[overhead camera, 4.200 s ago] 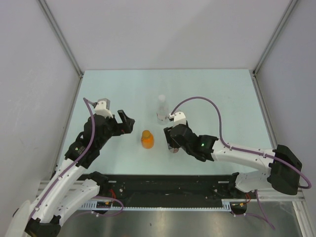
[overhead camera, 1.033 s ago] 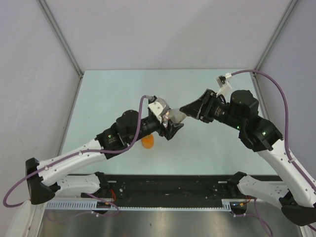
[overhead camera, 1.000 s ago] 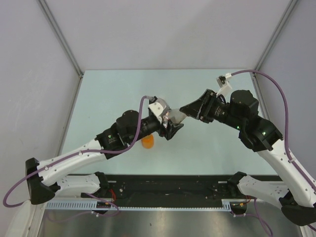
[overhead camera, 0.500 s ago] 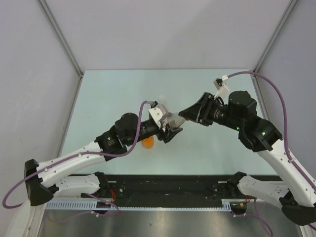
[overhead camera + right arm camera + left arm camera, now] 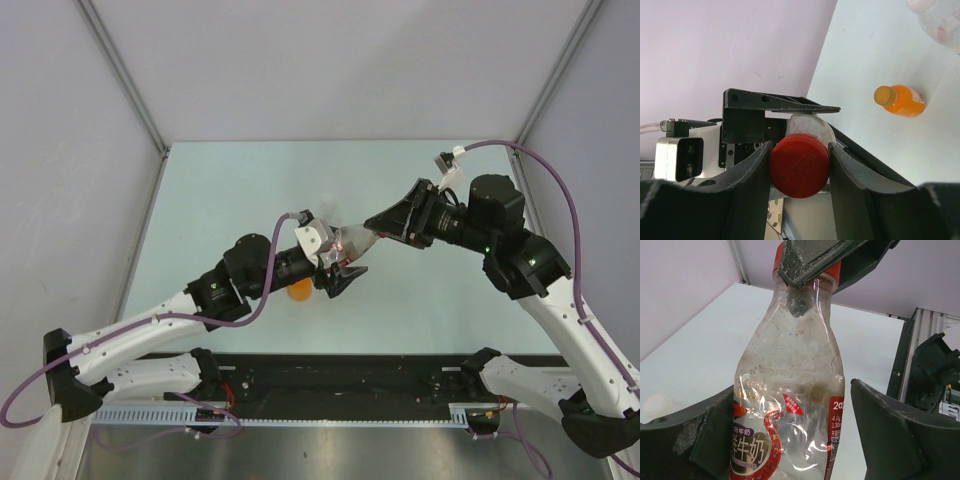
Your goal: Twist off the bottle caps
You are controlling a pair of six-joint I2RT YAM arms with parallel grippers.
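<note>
A clear bottle with a red-printed label point(image 5: 790, 390) hangs in the air over the table's middle point(image 5: 352, 240). Its red cap point(image 5: 800, 165) is pinched between the fingers of my right gripper point(image 5: 800, 156), which is shut on it. In the top view the right gripper point(image 5: 376, 226) comes in from the right. My left gripper point(image 5: 796, 436) straddles the bottle's body with its jaws open; a gap shows beside the right finger point(image 5: 890, 435). From above, the left gripper point(image 5: 336, 266) sits just left of the bottle.
The squat orange bottle point(image 5: 902, 100) with its orange cap point(image 5: 883, 95) stands on the table, partly under the left arm point(image 5: 299, 290). A second clear bottle point(image 5: 940, 22) with a white cap point(image 5: 655, 405) stands farther back.
The left gripper squeezed the bottle's body about a second ago and has since opened again. The left arm has drawn slightly toward the near side. The right gripper kept its hold on the red cap.
</note>
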